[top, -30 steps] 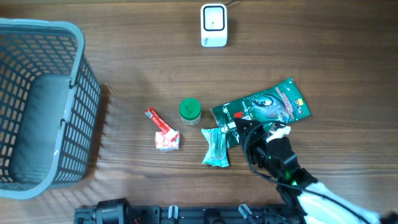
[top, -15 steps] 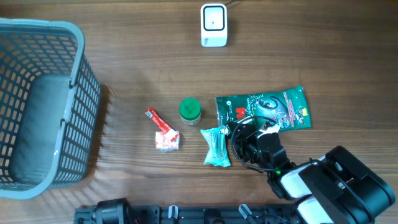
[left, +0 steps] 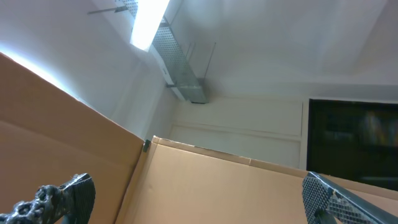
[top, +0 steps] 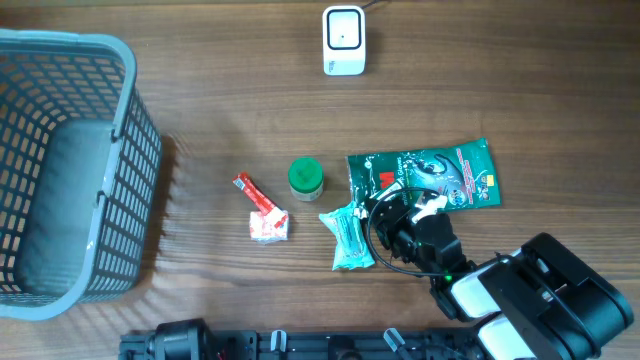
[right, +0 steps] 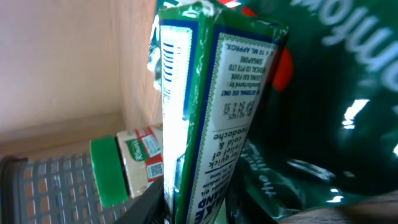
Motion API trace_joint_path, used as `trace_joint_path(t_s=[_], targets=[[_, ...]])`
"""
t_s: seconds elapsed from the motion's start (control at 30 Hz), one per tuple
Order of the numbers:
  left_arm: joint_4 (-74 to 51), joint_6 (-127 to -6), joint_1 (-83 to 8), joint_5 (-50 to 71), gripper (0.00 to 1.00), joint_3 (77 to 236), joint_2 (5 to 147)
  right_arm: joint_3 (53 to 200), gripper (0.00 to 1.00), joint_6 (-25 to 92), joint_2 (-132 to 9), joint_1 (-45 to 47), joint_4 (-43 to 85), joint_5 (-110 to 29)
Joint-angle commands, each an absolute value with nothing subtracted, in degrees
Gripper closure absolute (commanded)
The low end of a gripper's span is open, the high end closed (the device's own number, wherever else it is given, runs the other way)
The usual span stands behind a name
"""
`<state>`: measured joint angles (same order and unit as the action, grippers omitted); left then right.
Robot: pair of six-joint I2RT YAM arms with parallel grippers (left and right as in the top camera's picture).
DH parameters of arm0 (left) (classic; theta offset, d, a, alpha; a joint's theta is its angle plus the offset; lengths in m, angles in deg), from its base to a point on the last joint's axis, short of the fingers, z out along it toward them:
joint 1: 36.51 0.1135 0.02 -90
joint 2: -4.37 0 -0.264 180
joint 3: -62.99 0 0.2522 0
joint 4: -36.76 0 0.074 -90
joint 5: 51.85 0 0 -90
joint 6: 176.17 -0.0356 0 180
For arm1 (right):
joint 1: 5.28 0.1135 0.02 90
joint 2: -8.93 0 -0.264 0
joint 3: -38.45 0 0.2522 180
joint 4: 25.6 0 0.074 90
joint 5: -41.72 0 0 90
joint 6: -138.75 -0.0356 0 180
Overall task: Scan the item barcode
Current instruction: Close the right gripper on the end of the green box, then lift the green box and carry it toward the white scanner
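A small teal-and-green packet [top: 347, 237] lies on the wooden table just below a large dark green pouch [top: 425, 175]. My right gripper [top: 370, 230] reaches in from the lower right and is closing on a small green-and-white box at the packet's right edge. In the right wrist view the box [right: 205, 118] stands on edge between the two fingers of my right gripper [right: 196, 208], its printed side facing right. The white scanner [top: 343, 41] stands at the table's far edge, well apart. My left gripper [left: 196, 205] is out of the overhead view; its wrist view shows it open, with nothing between the fingers.
A green-lidded jar [top: 305, 178] and a red sachet [top: 262, 212] lie left of the packet. A grey mesh basket [top: 120, 130] fills the left side. The jar [right: 124, 168] shows beside the box in the right wrist view. Cardboard fills the lower part of the left wrist view.
My right gripper has dropped onto a small green-and-white box and its jaws are closing on it. The packet has turned slightly and the big pouch was nudged to lie level.
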<state>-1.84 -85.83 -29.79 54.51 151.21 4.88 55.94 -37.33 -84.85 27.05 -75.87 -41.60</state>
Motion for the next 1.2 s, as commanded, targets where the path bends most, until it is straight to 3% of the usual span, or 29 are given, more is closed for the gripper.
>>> trace_joint_path(t_s=[0.0,0.17,0.27,0.37,0.57,0.7,1.17], targets=[[-1.7,-85.3,-29.5,54.0,0.00,150.9,4.7,55.4,0.70,-32.4,-85.7,27.0,-77.4,-37.9],[-1.7,-85.3,-29.5,54.0,0.00,150.9,4.7,55.4,0.69,-26.1,-85.1,25.7,-77.4,-33.1],[-1.7,-85.3,-29.5,54.0,0.00,150.9,4.7,56.4,0.67,-16.3,-82.2,23.6,-76.7,-28.7],[-1.7,-85.3,-29.5,54.0,0.00,150.9,4.7,60.3,0.67,-10.0,-78.8,21.4,-67.1,-25.2],[-1.8,-85.3,-29.5,54.0,0.00,150.9,4.7,80.0,0.72,9.7,-72.0,21.2,-24.6,-26.8],[-1.8,-85.3,-29.5,54.0,0.01,150.9,4.7,91.1,0.79,21.7,-69.5,21.2,-6.0,-29.0],[-1.9,-85.3,-29.5,54.0,0.00,150.9,4.7,92.7,0.95,34.4,-58.3,21.2,-3.7,-12.5]])
